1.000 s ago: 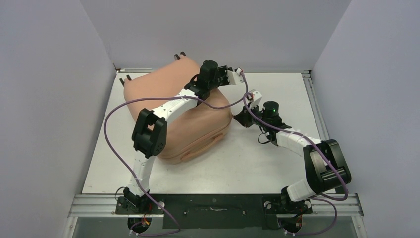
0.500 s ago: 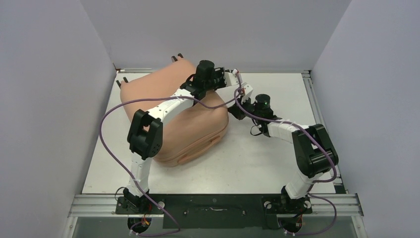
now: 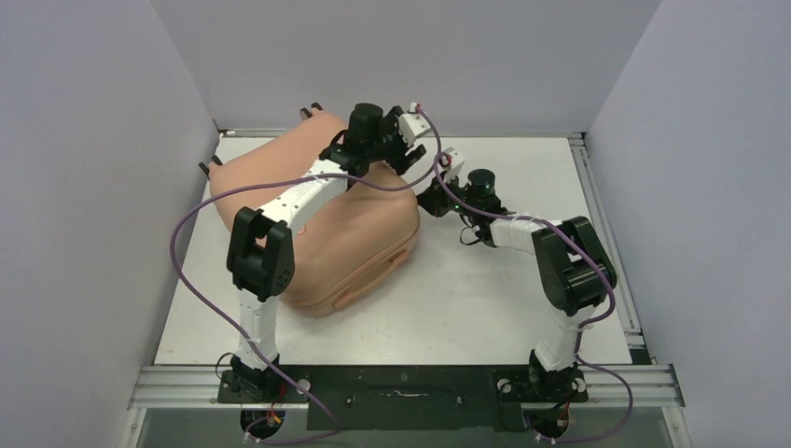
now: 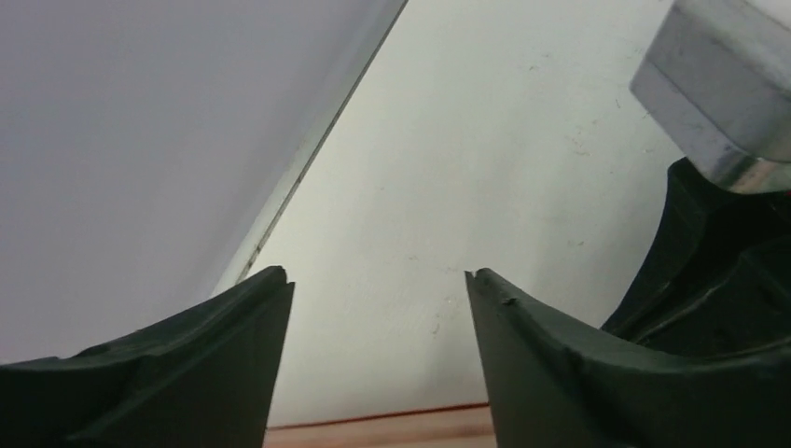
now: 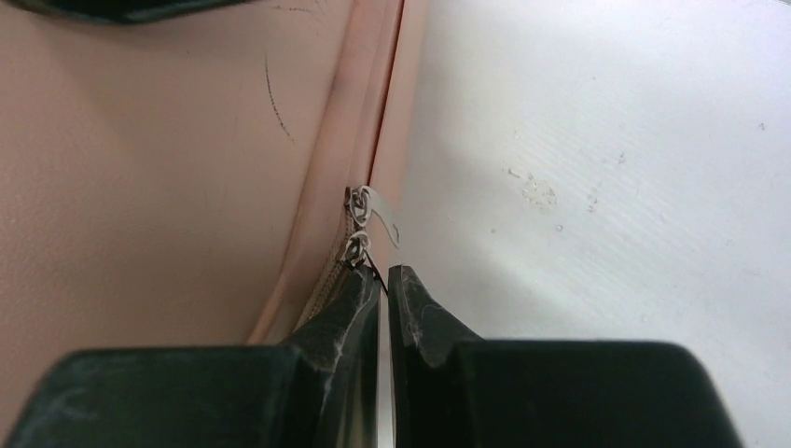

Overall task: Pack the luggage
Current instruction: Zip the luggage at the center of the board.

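Salmon-pink luggage [image 3: 326, 233] lies shut on table [image 3: 485, 308], just left of R gripper [image 5: 384, 273], whose tips are pinched on a thin dark zip tab [image 5: 370, 269] at the seam. L gripper [image 4: 375, 280] hangs open over luggage's far edge, nothing btwn jaws.

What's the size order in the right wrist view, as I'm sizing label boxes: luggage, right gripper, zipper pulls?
1. luggage: largest.
2. right gripper: still big, since the gripper sits nearest the camera.
3. zipper pulls: far smallest.
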You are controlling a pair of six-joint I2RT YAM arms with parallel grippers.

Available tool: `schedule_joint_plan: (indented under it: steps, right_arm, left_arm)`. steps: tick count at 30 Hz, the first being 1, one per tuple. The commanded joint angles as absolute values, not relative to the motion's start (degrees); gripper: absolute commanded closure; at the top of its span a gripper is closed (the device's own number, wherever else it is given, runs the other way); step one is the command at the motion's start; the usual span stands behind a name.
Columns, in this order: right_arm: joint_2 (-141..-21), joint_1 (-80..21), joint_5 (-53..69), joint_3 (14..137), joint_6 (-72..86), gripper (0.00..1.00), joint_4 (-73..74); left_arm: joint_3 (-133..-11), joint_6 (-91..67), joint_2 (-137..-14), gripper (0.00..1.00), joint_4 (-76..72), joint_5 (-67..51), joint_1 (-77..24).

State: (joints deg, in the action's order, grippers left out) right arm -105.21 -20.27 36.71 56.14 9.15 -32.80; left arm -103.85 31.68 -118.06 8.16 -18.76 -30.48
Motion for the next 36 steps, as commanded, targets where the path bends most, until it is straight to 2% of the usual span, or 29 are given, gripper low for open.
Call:
schedule_joint_plan:
  steps: [1,4,7,9,11,15,22,31,36]
  right_arm:
    - [-103.31,-18.00,27.15,58.31,9.87,0.95,-42.46]
    - [-100.94,-17.57,28.01,57.34,7.57,0.92,-40.34]
    - [-97.97,-17.12,27.39,58.29,3.44,0.49,-33.75]
    - [-95.30,-16.61,26.45,57.41,0.59,0.35,-31.56]
    - [-92.43,-16.12,24.58,56.65,-3.18,0.27,-29.00]
    - [-87.55,-15.40,19.68,56.29,-7.78,0.20,-22.96]
    - [-80.62,-15.38,17.83,54.57,-9.78,0.18,-20.17]
    - [-76.11,-15.81,18.96,52.87,-9.36,0.17,-16.66]
    - [-73.10,-15.73,18.69,51.13,-10.98,0.17,-15.17]
  left_arm:
    - [-103.54,18.11,-113.44,0.24,23.06,-20.53,-26.03]
    - [-107.39,13.76,-111.72,0.10,21.85,-13.59,-23.22]
    - [-113.26,12.02,-111.68,0.00,24.23,-3.38,-20.20]
    - [-116.76,10.94,-111.94,0.04,26.49,1.82,-17.34]
    - [-118.86,10.36,-111.93,0.04,28.40,5.47,-14.23]
    - [-118.32,10.47,-111.15,0.04,28.12,10.28,-7.72]
    - [-119.97,22.15,-117.65,0.04,22.52,25.30,-2.40]
    - [-133.97,34.75,-135.01,0.04,20.05,35.04,-3.93]
    - [-140.99,38.42,-141.94,0.04,24.30,33.38,-6.62]
